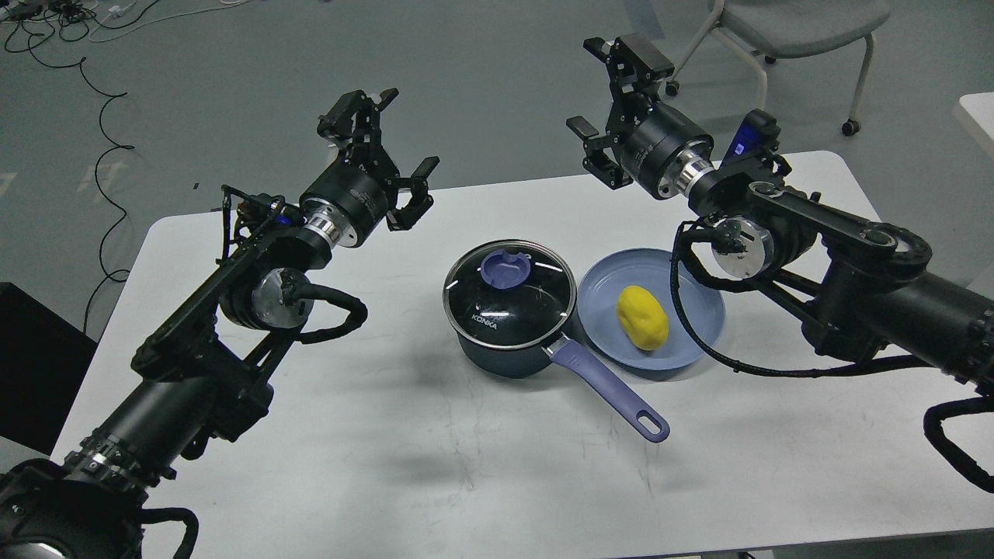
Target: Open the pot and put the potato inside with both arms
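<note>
The white table (326, 466) carries everything, and the pot (509, 341) near its middle serves as the reference. The left arm (256, 287) reaches in from the pot's left and the right arm (815, 233) from its right, both raised well above the tabletop. The left gripper (384, 155) hangs up and to the left of the pot with its fingers spread and nothing between them; the right gripper (613, 109) sits higher, up and to the right of the pot, likewise spread and empty. The pot stands upright, its lavender handle (609, 392) pointing toward the near right, and its glass lid (509, 291) lies seated on the rim with the purple knob (505, 268) on top. Just beside the pot on its right sits a shallow blue plate (606, 291), and the potato (642, 317) lies in it, apart from both grippers. Judging by this, no step is done: the lid is on, the potato untouched. The next move likely calls for one gripper to descend on the knob and lift the lid clear, while the other goes to the potato.
</note>
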You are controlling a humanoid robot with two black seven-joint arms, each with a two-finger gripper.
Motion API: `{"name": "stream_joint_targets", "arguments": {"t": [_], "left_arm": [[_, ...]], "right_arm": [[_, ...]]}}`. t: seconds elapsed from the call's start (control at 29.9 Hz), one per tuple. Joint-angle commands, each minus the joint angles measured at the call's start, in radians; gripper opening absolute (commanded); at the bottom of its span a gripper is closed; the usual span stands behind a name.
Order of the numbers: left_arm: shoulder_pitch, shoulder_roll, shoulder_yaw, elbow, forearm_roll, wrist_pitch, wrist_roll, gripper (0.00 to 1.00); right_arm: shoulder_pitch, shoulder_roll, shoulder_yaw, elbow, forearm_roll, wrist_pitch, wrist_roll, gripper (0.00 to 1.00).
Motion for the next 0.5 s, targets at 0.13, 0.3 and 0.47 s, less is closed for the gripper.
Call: {"name": "stream_joint_targets", "arguments": {"t": [0.13, 0.3, 0.47], "left_arm": [[0.012, 0.001, -0.014, 0.0, 0.002, 0.001, 0.009, 0.98], [0.026, 0.007, -0.021, 0.0, 0.002, 0.0, 0.003, 0.98], [0.039, -0.001, -0.047, -0.002, 0.002, -0.002, 0.0, 0.98]], "right_arm": [[-0.007, 0.0, -0.005, 0.001, 0.001, 0.001, -0.01, 1.0], [-0.018, -0.006, -0.005, 0.001, 0.001, 0.001, -0.01, 1.0], [-0.024, -0.006, -0.005, 0.001, 0.001, 0.001, -0.007, 1.0]]}}
